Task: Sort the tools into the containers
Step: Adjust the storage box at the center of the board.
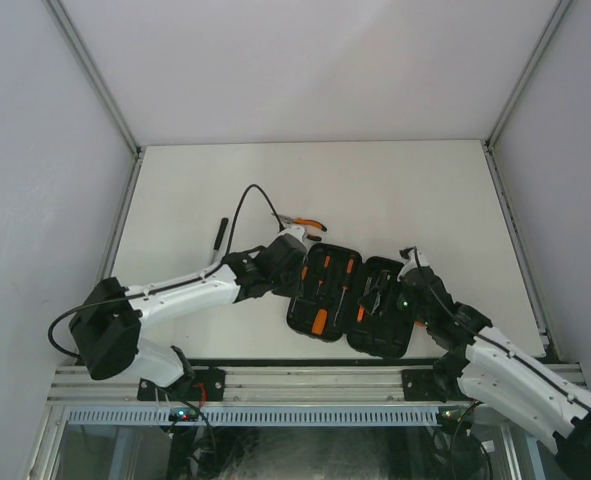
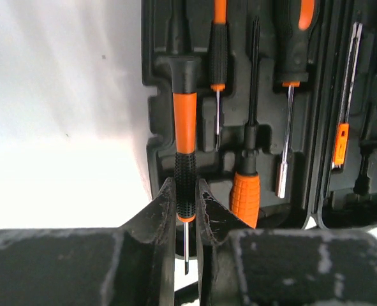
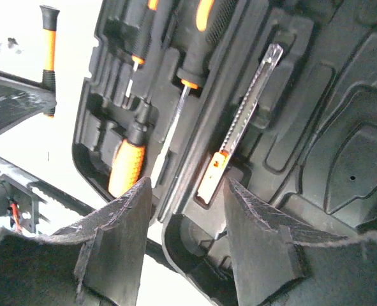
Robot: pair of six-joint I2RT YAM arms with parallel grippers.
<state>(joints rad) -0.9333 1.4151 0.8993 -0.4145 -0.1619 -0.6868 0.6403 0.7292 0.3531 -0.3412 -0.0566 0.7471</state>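
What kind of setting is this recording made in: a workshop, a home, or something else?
Most likely a lab robot cell, not a workshop: plain white wall panels box in a white table, and the left arm and right arm are mounted on an aluminium rail at its near edge.

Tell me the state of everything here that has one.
tool case, open, lying flat.
left gripper, shut on the thin screwdriver.
thin screwdriver, held, not in a slot.
right gripper, open, holding nothing.
utility knife, seated in its slot.
pliers, loose on the table outside the case.
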